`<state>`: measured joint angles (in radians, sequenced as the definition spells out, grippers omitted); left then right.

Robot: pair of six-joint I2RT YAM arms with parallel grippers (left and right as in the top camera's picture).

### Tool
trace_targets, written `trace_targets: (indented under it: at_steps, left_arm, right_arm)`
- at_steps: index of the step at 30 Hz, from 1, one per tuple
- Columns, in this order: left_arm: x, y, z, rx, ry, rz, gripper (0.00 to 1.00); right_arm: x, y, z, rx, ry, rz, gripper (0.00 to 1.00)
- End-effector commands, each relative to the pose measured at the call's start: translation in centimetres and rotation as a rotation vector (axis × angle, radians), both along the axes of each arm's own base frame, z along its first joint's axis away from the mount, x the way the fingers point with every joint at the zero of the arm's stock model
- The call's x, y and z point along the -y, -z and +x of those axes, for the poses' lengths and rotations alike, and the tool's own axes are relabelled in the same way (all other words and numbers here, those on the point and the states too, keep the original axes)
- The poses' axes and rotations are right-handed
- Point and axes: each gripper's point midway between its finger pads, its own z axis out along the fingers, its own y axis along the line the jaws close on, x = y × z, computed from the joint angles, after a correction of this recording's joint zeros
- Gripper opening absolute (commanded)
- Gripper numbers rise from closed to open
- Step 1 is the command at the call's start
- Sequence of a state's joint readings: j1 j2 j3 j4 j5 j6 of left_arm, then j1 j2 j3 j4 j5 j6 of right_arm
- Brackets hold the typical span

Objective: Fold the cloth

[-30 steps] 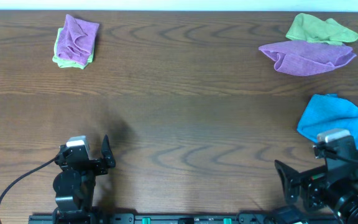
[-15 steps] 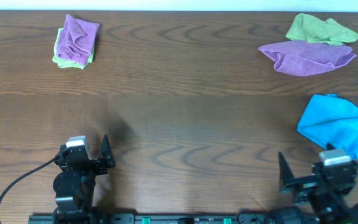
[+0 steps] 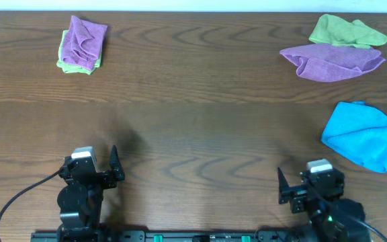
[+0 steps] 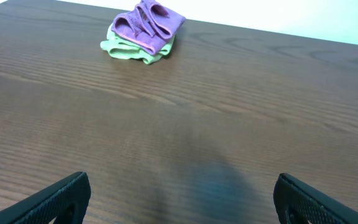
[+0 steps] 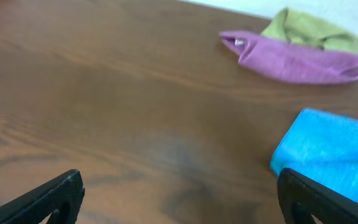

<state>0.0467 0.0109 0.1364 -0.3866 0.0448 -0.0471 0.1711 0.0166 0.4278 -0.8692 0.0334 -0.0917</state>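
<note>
The cloth [image 3: 332,62] is magenta-purple and lies crumpled at the far right of the table, against a lime-green cloth [image 3: 347,31]. In the right wrist view the cloth [image 5: 291,59] shows a small white tag at its left end. My left gripper [image 3: 91,168] is open and empty at the front left, over bare wood [image 4: 182,205]. My right gripper [image 3: 312,183] is open and empty at the front right [image 5: 182,199], far from the cloth.
A blue cloth [image 3: 361,134] lies right of my right gripper, also in the right wrist view [image 5: 328,155]. A paler lilac cloth [image 3: 84,39] sits on a lime-green cloth [image 3: 72,64] at the far left, also in the left wrist view [image 4: 148,22].
My right arm has moved left along the front edge, away from the blue cloth. The left arm and all cloths have not moved.
</note>
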Motion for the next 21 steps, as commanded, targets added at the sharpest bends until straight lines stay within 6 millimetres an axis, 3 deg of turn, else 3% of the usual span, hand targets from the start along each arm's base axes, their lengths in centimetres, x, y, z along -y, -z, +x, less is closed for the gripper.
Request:
trace_targets:
  at_steps: [1, 13, 21]
  left_arm:
    - [-0.1, 1.0, 0.0, -0.02, -0.002, 0.017, 0.95]
    - [-0.1, 1.0, 0.0, -0.02, -0.002, 0.017, 0.95]
    - [-0.1, 1.0, 0.0, -0.02, -0.002, 0.017, 0.95]
  right_arm:
    - [0.1, 0.8, 0.1, -0.008, 0.0, -0.011, 0.99]
    - [0.2, 9.4, 0.0, -0.209, 0.002, -0.045, 0.99]
    - [0.1, 9.5, 0.2, -0.205, 0.002, -0.044, 0.99]
